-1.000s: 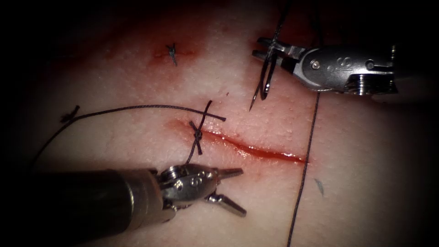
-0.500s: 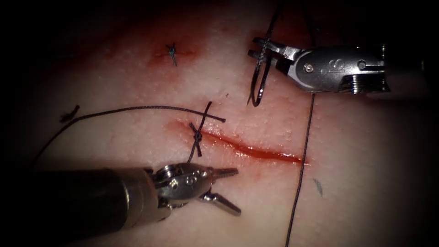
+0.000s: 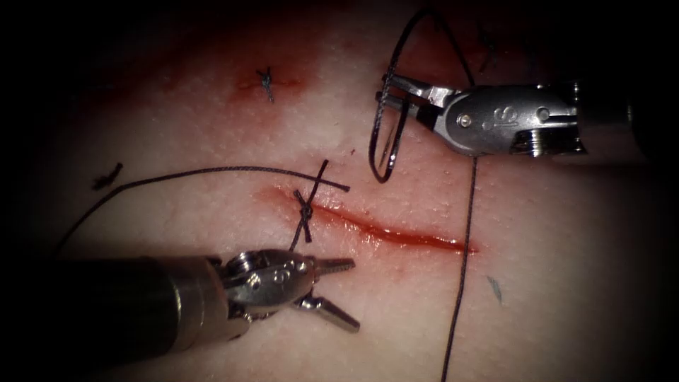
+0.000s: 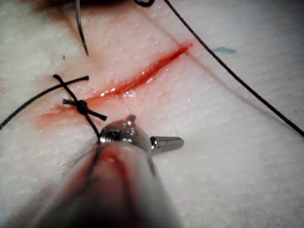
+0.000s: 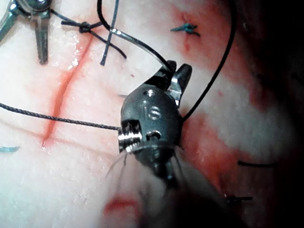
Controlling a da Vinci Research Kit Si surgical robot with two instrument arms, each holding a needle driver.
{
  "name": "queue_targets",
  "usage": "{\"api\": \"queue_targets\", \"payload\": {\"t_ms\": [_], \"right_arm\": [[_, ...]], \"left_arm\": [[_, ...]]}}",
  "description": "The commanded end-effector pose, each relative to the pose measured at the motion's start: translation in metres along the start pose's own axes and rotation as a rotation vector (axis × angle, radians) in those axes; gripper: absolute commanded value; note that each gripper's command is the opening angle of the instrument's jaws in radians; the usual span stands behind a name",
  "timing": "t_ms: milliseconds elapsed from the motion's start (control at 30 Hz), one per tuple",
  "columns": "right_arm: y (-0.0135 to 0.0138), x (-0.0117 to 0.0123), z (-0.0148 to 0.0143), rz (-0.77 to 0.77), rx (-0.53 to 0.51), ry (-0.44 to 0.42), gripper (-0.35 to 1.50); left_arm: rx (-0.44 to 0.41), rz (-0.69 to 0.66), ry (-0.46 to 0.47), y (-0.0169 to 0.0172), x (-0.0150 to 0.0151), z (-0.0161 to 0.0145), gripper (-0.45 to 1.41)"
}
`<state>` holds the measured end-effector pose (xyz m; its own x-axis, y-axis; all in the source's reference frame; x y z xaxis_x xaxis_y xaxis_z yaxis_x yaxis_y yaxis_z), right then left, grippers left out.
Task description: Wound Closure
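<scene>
While the right tool's fingers [image 3: 396, 88] clench the needle [image 3: 385, 152] clear of the tissue [image 3: 566, 283], left tool's fingers [image 3: 339, 293] spread, empty.

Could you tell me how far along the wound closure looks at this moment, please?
Done: one knotted stitch sits at the left end of the cut. In hand: the right tool holds the needle near its thread end, clear of the tissue, with thread trailing down. The left tool is open and holds nothing. Left: the cut gapes red right of the stitch.
</scene>
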<state>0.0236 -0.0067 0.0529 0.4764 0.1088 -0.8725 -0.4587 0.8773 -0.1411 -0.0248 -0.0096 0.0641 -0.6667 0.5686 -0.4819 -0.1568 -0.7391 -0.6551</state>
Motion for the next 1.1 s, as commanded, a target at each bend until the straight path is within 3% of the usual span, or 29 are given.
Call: {"api": "queue_targets", "payload": {"t_ms": [33, 400, 1100], "right_arm": [[-0.0006, 0.0000, 0.0006, 0.002, 0.001, 0.004, -0.35], [0.0013, 0.0024, -0.0010, -0.056, -0.059, 0.042, -0.35], [-0.0004, 0.0021, -0.0009, -0.036, -0.039, 0.037, -0.35]], "left_arm": [[-0.002, 0.000, 0.000, 0.0000, -0.0002, 0.0010, 0.78], [0.001, -0.003, 0.001, 0.0002, 0.0001, 0.0012, 0.78], [0.001, -0.003, 0.001, 0.0001, 0.0001, 0.0012, 0.78]]}}
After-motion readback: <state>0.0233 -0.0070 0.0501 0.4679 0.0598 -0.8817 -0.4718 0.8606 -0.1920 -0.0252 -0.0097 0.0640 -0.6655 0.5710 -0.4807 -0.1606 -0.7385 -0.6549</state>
